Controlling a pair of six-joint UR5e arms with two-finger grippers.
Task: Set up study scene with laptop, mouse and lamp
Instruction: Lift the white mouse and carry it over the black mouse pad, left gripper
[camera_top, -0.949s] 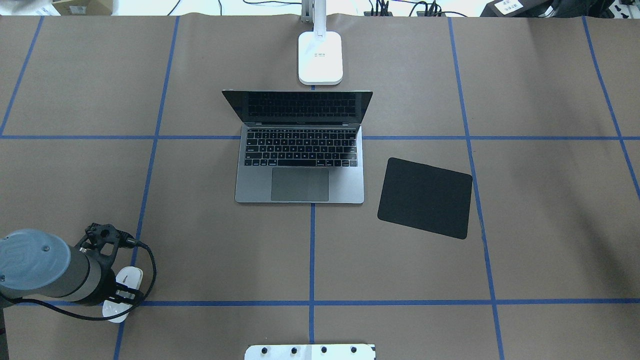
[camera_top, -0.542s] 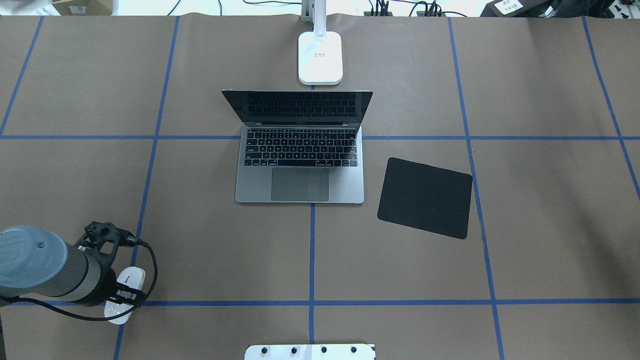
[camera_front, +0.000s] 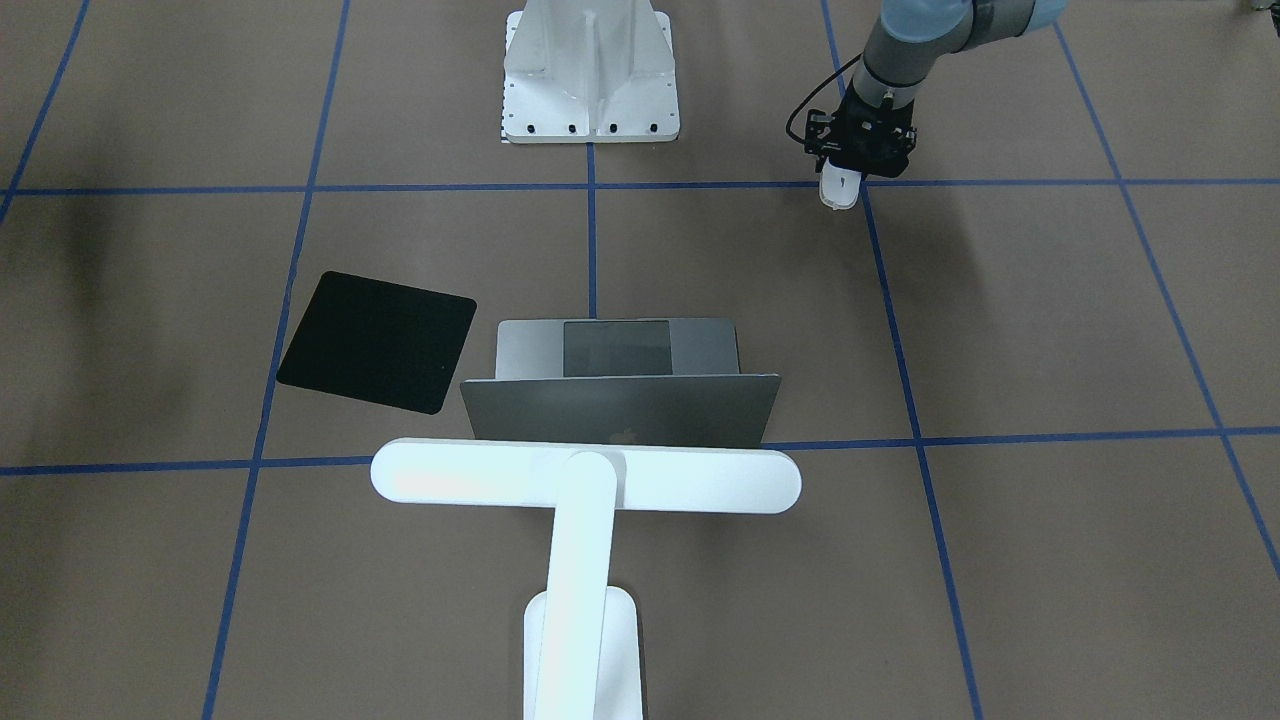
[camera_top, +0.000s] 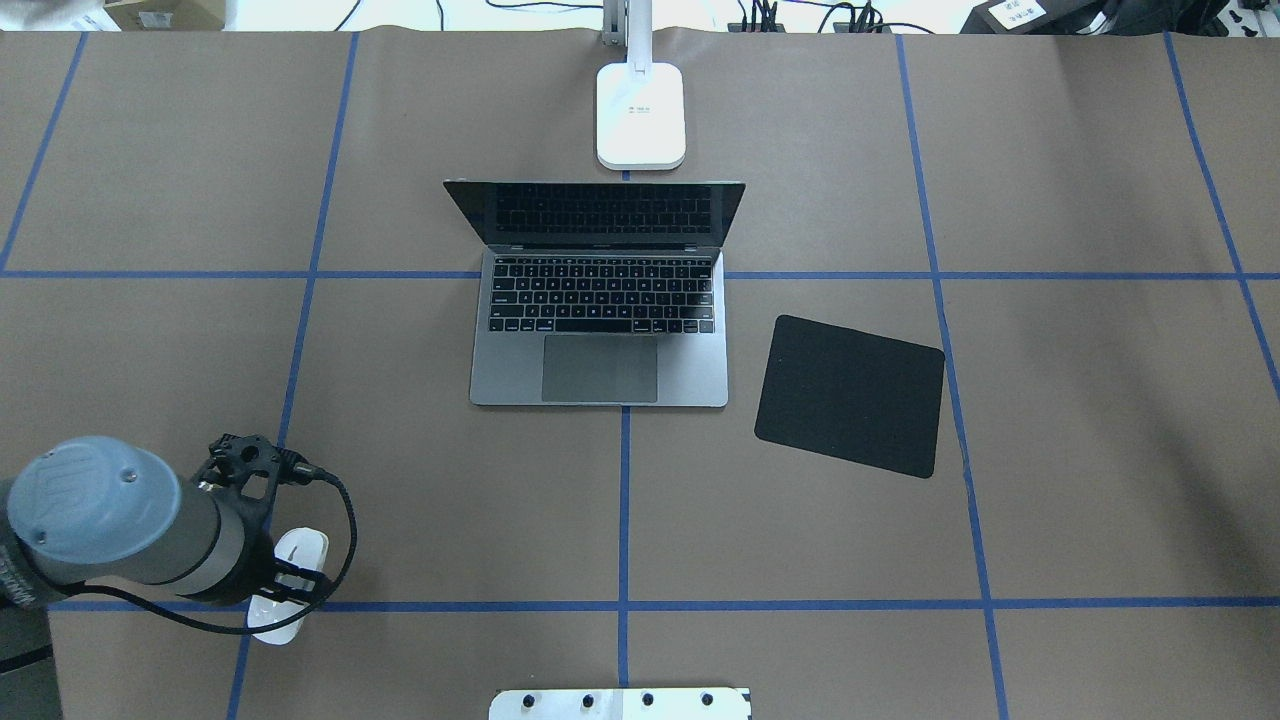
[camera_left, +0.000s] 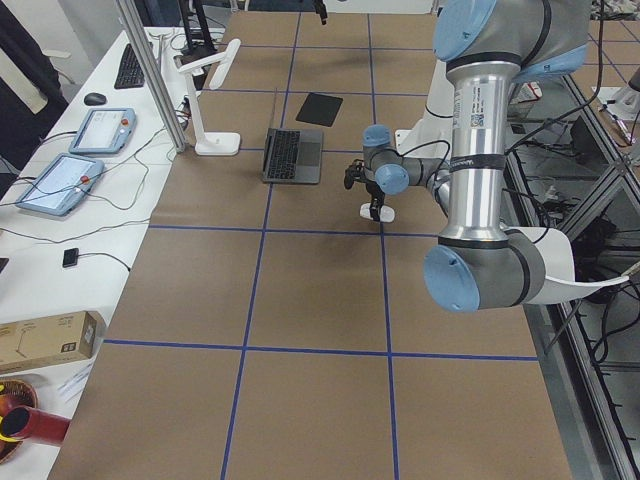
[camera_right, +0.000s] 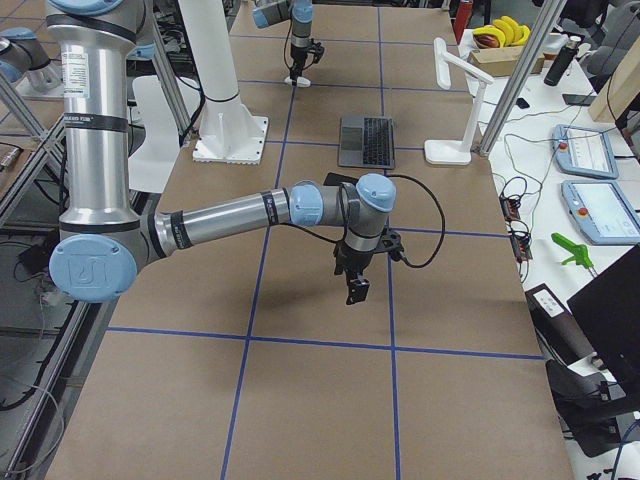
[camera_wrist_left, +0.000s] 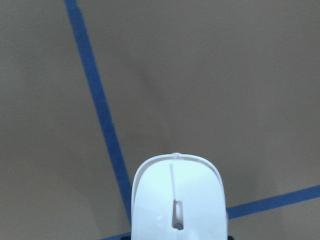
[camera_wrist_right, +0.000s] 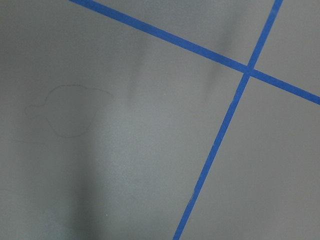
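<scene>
Since half a second ago the left end effector (camera_top: 292, 583) has shifted toward the middle of the tabletop (camera_top: 470, 500), taking the mouse (camera_top: 302, 547) with it. In the overhead view both were over the lengthwise blue tape line and are now just right of it. Its jaws are narrowed onto the mouse's sides, gripping it near the robot's edge, well apart from the laptop (camera_top: 600, 375). Nothing else has moved.

There is one open laptop and one mouse. One lamp (camera_front: 585, 478) stands behind the laptop lid. One black mat (camera_top: 850, 395) lies beside the laptop, and there is one white bracket (camera_front: 590, 75). The right end effector (camera_right: 357, 290) hangs over bare tabletop; it is wide open.
</scene>
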